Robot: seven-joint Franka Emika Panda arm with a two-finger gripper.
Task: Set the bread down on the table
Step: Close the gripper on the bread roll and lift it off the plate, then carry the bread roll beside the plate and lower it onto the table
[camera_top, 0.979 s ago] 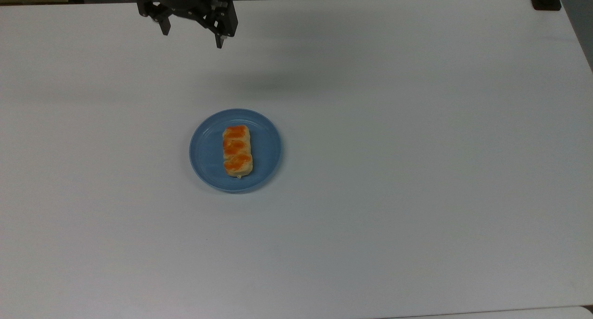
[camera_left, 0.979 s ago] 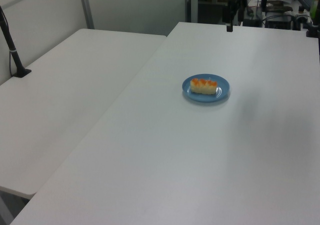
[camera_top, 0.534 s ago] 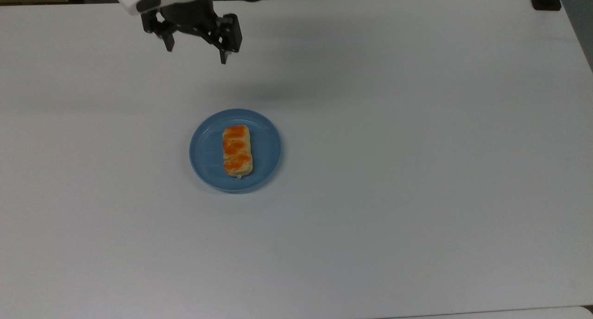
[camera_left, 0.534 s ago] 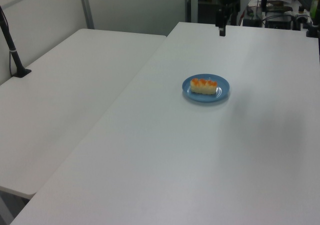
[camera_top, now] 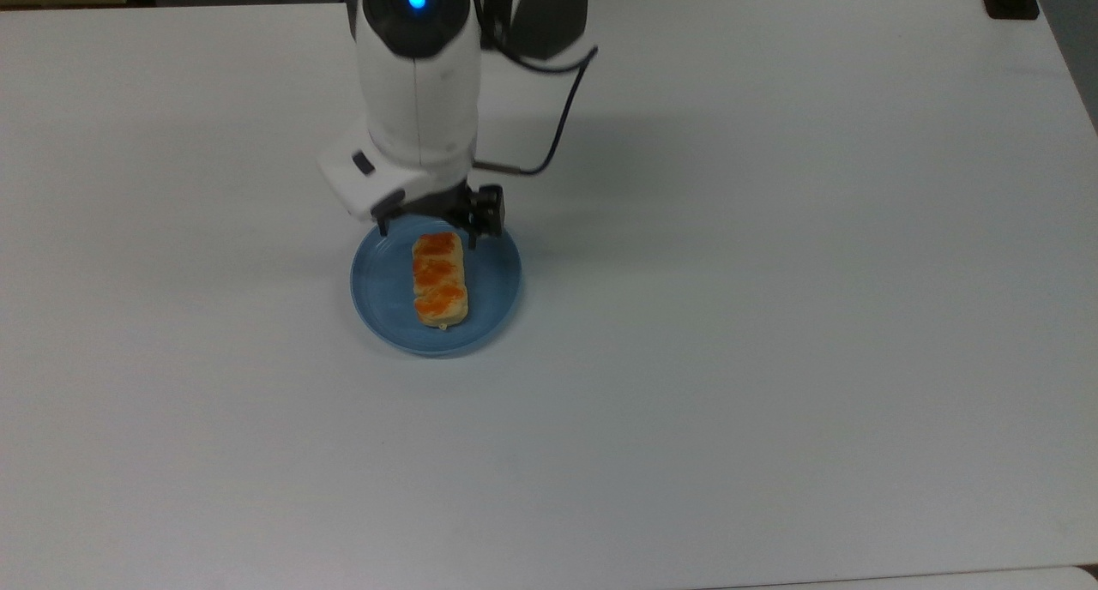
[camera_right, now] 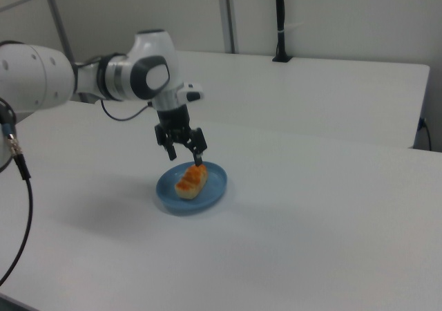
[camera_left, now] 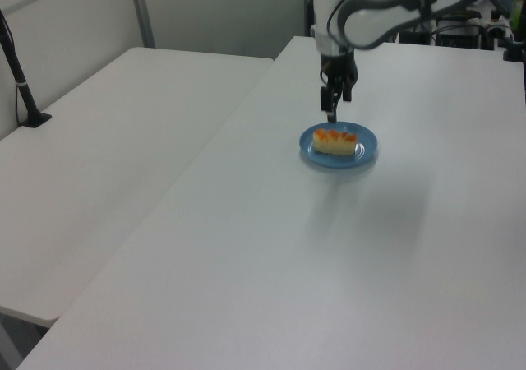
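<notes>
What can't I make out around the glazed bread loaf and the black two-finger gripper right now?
- Top view: the white wrist covers the black two-finger gripper body and the round blue plate's far rim.
- Left view: the gripper's height above the pale-tan, orange-glazed bread loaf is unclear.
- Right view: the loaf hides the plate's floor behind it.

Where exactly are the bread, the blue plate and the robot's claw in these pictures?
bread (camera_top: 440, 279): top view, on its middle orange bump.
blue plate (camera_top: 495, 281): top view, on the bare part at the top view's right of the bread.
gripper (camera_right: 184, 155): right view, midway between its fingertips, above the plate.
</notes>
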